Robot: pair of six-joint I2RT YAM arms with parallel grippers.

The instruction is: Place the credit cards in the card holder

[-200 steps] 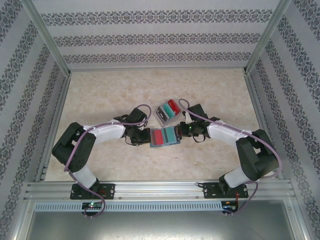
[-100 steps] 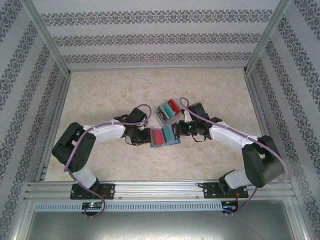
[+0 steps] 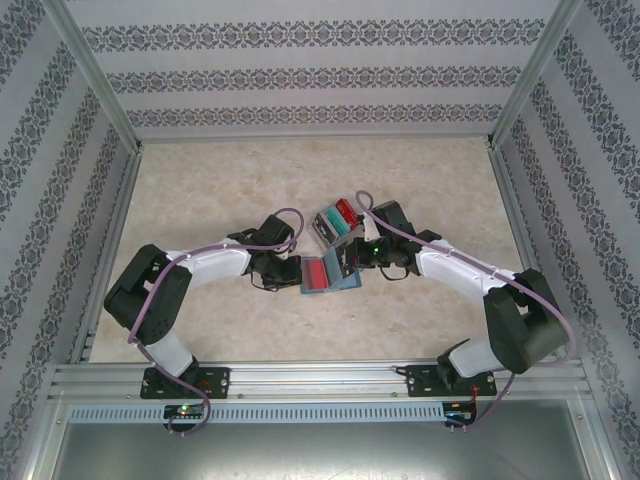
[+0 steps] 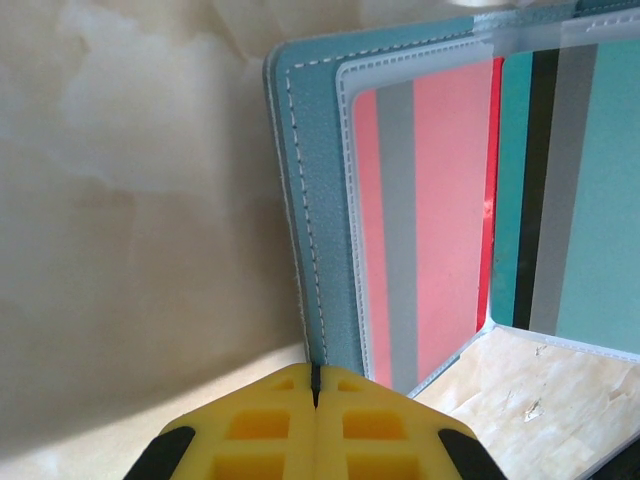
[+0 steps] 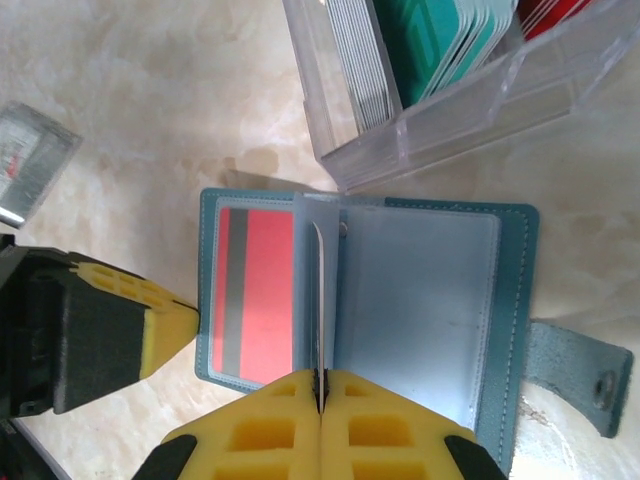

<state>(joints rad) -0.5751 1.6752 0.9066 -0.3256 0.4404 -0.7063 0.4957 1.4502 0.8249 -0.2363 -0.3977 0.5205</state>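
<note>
Mid-table point(image 3: 200, 200), left hand point(image 4: 315, 375) pinches the card holder and right hand point(image 5: 321, 380) pinches a black card.

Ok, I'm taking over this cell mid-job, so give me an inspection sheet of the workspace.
Surface: beige marbled table, no spills seen.
Job's things: card holder open; red card in an inner pocket; teal card in lifted sleeve.
Clutter: clear box of cards beside holder.
Grippers: left gripper shut at holder's edge; right gripper shut on a black card.
Cables: purple cables along both arms.
Surroundings: patterned walls, aluminium frame.
</note>
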